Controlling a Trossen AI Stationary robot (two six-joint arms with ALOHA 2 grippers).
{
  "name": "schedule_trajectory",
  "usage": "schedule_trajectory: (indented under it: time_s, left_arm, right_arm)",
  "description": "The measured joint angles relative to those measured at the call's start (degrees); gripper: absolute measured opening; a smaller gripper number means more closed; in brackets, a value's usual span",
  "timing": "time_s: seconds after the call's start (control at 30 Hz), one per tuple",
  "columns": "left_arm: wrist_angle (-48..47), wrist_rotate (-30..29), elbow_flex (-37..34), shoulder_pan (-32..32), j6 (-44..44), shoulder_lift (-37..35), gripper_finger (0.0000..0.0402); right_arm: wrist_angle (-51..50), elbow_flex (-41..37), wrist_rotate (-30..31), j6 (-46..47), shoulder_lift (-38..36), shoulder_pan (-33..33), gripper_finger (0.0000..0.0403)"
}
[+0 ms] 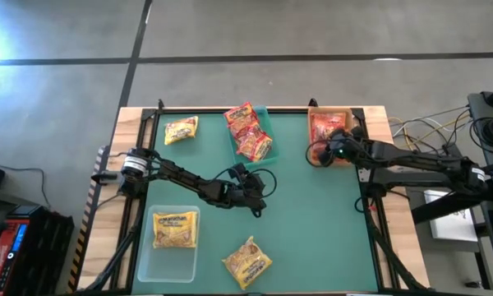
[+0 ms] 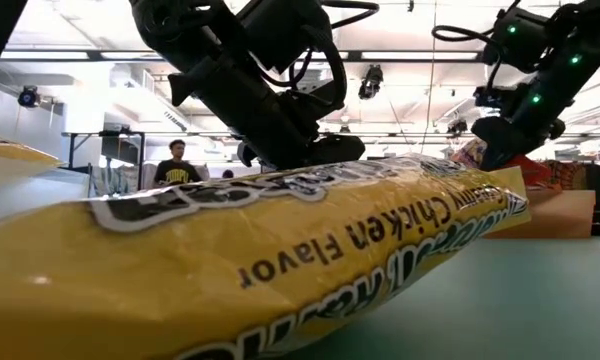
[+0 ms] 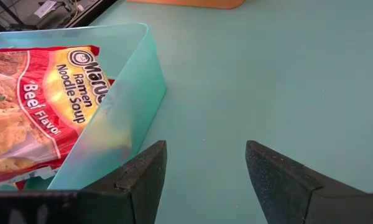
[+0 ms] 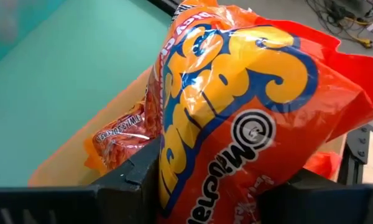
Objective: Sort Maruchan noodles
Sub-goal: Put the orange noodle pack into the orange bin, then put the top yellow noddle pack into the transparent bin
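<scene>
My right gripper is shut on an orange-red Maruchan packet at the near left corner of the tan bin, which holds more orange packets. My left gripper is open and empty over the table's middle, just near of the teal bin, where red beef packets lie. One yellow packet lies in the clear bin. Another lies on the table at the far left. A third lies near the front edge and fills the low view. My right gripper pinches the orange-red packet between its two fingers, one on each flat face, at the end nearest the wrist. The rest of the packet stands out past the fingers, lifted above the tan bin's wall. The gripper hides the place of contact.
The clear bin stands at the near left, the teal bin at the far middle and the tan bin at the far right. Bare green table lies between them. People show in the room beyond the table.
</scene>
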Motion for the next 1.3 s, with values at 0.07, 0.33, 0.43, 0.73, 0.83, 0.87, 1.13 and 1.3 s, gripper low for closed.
schedule_trajectory:
  time_s: [0.07,0.33,0.43,0.73,0.83,0.87,1.13,1.3]
  left_arm:
    - [0.0,0.0,0.0,0.0,0.0,0.0,0.0204]
    - [-0.1,0.0,0.0,0.0,0.3,0.0,0.0204]
    - [-0.1,0.0,0.0,0.2,0.7,0.0,0.0204]
    - [-5.9,-3.2,0.0,3.8,3.7,-3.7,0.0204]
    - [-9.4,-4.9,0.0,5.7,3.8,-5.8,0.0204]
    - [-10.6,-5.5,0.0,6.3,3.8,-6.6,0.0204]
    - [-23.0,-9.6,-0.1,12.3,2.5,-10.6,0.0204]
    - [-29.0,-9.7,-1.2,17.2,-1.0,-11.6,0.0204]
  right_arm:
    - [0.3,0.0,-1.1,1.6,0.6,0.0,0.0173]
    - [0.1,3.2,-4.1,17.8,0.9,0.0,0.0214]
    - [-0.6,6.3,-4.1,19.5,0.9,0.0,0.0216]
    - [-0.5,12.7,-3.8,19.2,0.9,0.1,0.0205]
    - [-0.5,13.3,-2.3,19.0,0.9,0.1,0.0205]
    - [-0.5,13.3,-1.9,18.9,0.9,0.1,0.0205]
    - [-0.3,13.2,-1.4,20.6,3.0,1.9,0.0205]
    - [3.6,13.2,-1.5,19.9,7.7,7.0,0.0205]
